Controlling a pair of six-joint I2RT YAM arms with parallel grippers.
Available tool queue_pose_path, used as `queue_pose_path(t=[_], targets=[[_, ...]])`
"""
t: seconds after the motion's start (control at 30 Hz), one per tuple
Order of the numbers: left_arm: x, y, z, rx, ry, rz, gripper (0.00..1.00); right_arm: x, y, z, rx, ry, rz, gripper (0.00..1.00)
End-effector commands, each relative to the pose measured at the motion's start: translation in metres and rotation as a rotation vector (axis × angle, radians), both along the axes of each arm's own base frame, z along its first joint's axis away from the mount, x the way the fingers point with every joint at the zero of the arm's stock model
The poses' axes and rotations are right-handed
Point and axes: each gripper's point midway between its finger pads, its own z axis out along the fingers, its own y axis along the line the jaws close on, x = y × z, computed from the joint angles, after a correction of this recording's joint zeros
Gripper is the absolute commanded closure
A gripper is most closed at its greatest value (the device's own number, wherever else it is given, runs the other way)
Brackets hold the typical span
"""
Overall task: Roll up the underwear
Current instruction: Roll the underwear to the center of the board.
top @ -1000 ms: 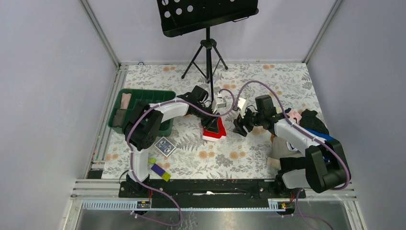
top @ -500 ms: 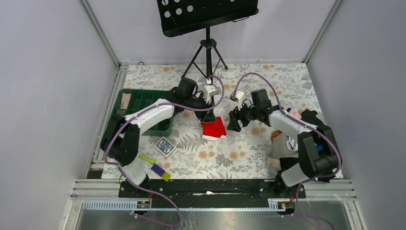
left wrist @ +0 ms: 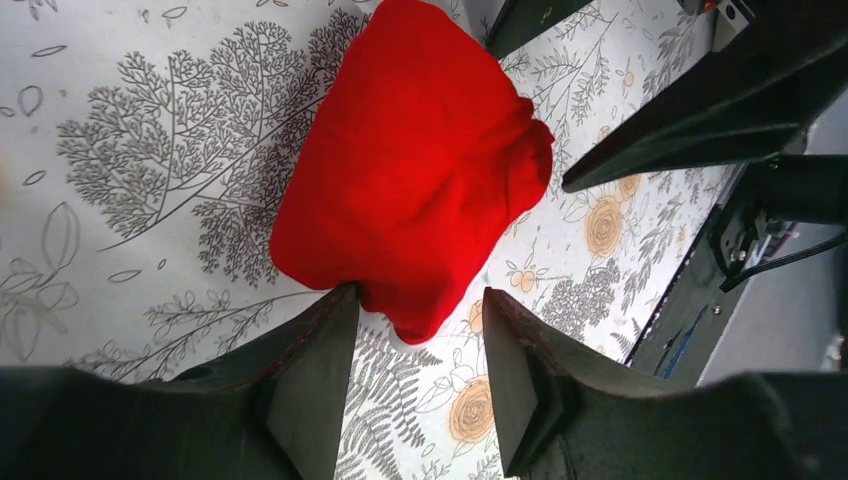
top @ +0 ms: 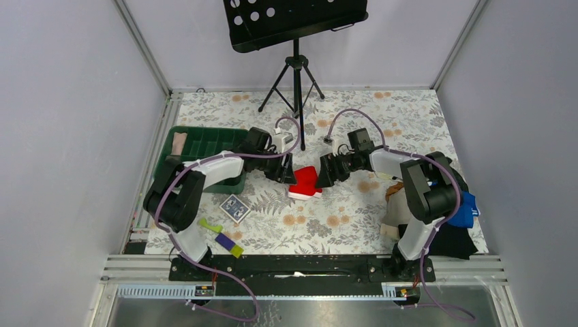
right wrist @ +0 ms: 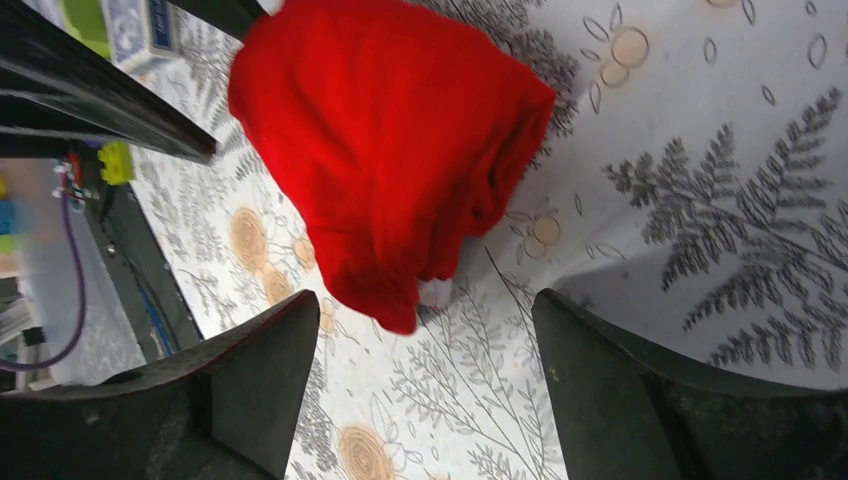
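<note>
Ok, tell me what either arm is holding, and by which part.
Nothing is held. The underwear lies on the table, both sets of jaws open at its ends.

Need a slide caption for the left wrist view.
The left end effector, fingers apart, faces the bundled red underwear on floral tablecloth.

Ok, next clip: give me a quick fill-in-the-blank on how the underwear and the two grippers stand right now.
1. The left gripper and the right gripper both stand with their jaws ____.
2. The underwear lies on the table ____ them, held by neither.
3. The bin at the table's left edge is ____ in colour.
Missing words: open; between; green.
</note>
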Motion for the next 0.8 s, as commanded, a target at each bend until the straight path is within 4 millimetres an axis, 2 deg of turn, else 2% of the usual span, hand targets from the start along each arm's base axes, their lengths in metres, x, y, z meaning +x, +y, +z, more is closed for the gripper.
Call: queue_pose_path(t=[0.0,0.17,0.47,0.63,0.77], targets=[[0.004,-0.016,0.003,-0.106,0.040,0.001,0.49,0.006,0.015,0.011,0.072,0.050,-0.003,0.16],[-0.006,-0.016,-0.010,-0.110,0.111,-0.010,0.51,-0.004,0.020,0.012,0.123,0.133,-0.014,0.25],[-0.019,-0.012,-0.008,-0.103,0.151,-0.018,0.51,-0.027,0.024,0.017,0.172,0.219,-0.016,0.29],[-0.022,-0.012,-0.012,-0.090,0.190,-0.032,0.51,-0.023,0.032,0.023,0.221,0.229,-0.022,0.32],[-0.019,-0.013,0.001,-0.091,0.194,-0.058,0.51,-0.019,0.043,0.040,0.271,0.252,-0.007,0.33]])
